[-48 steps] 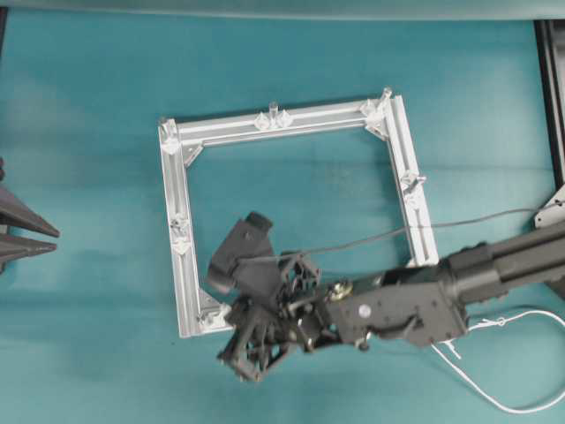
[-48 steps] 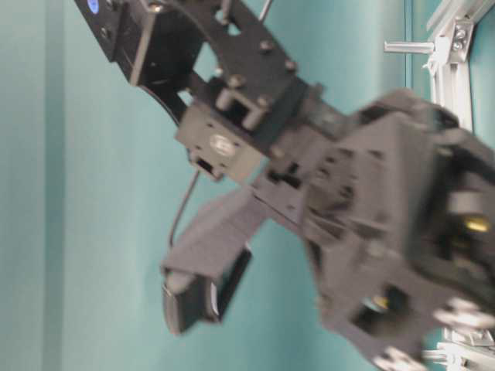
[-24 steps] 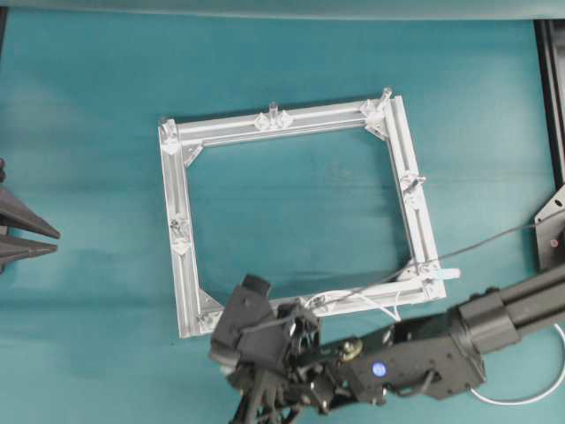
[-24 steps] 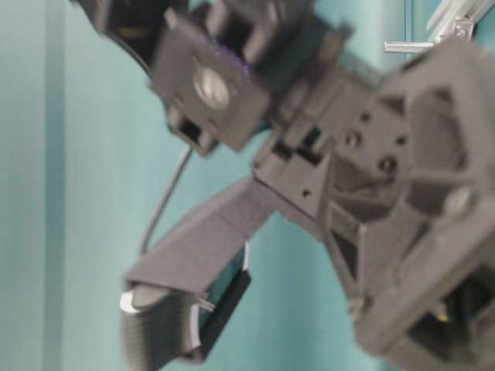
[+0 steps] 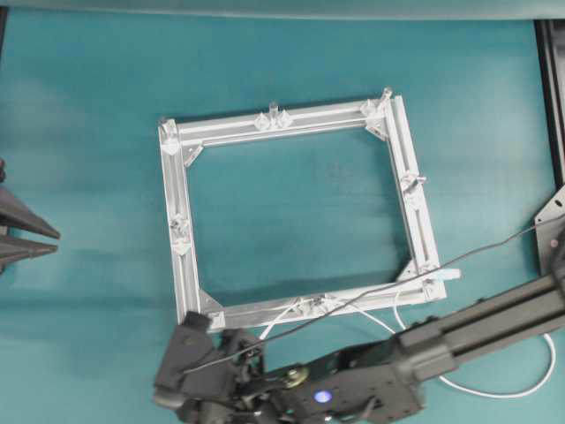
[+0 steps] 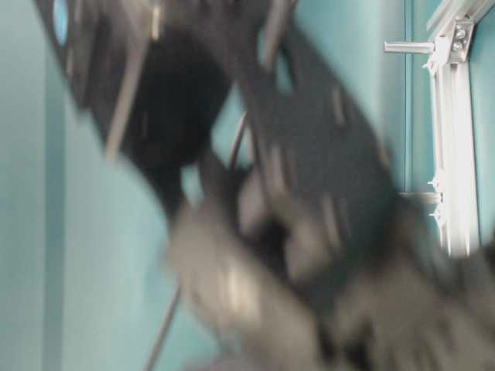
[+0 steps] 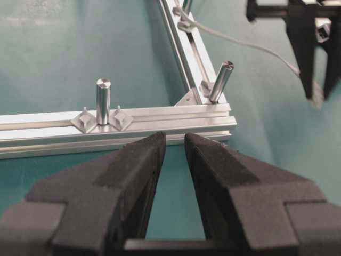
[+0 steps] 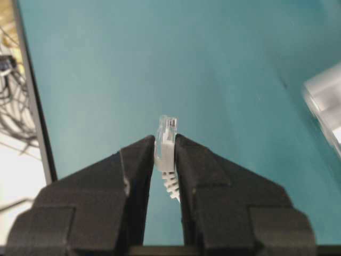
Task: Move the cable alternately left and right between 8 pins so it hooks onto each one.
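The square silver frame [image 5: 185, 265] lies mid-table in the overhead view, with thin upright pins [image 5: 273, 108] on its bars. The white cable [image 5: 275, 318] runs from the bottom right to the near bar and on to my right gripper [image 5: 172, 375], which sits just outside the frame's near-left corner. In the right wrist view that gripper [image 8: 165, 146] is shut on the cable's clear plug [image 8: 167, 133]. My left gripper [image 7: 175, 141] is open and empty, well to the left of the frame's left bar, facing two pins [image 7: 103, 101] and the cable [image 7: 240, 42]. The table-level view is blurred by the arm.
A black rail [image 5: 549, 88] runs along the right edge. The right arm's dark grey wire [image 5: 477, 256] crosses above the frame's near-right corner. The right arm's fingers [image 7: 303, 53] show at the top right of the left wrist view. A black table edge [image 8: 34, 106] lies ahead of the right gripper.
The right arm swept from inside the frame across the near bar and leftward, outside the near-left corner, pulling the cable along that bar. The left gripper stayed still.
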`<state>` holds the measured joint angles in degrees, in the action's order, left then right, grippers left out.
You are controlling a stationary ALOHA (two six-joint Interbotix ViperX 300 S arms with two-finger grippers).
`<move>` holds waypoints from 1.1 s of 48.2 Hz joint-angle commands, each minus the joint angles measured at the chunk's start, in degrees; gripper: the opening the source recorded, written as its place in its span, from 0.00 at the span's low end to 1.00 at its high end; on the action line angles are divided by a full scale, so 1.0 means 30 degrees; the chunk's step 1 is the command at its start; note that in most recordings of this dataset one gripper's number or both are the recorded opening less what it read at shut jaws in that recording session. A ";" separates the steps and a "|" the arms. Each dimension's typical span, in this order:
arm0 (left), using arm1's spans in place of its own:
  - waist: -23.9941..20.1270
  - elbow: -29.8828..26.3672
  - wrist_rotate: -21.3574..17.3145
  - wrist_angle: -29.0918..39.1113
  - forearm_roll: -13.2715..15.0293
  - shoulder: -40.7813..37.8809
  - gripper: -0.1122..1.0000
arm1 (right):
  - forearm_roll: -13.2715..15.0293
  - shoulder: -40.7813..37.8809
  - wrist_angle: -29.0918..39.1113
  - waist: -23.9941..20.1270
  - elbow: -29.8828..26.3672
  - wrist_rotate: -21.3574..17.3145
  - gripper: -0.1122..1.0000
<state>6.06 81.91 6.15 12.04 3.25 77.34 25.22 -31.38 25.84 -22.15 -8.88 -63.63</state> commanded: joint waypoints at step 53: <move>0.0029 -0.0205 -0.0059 -0.0088 -0.0059 -0.0117 0.42 | 0.0791 -0.1465 0.4687 0.3545 -0.4687 -0.1553 0.24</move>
<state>6.15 81.91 6.15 12.04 3.25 77.34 26.89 -38.50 39.99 -12.30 -22.94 -68.20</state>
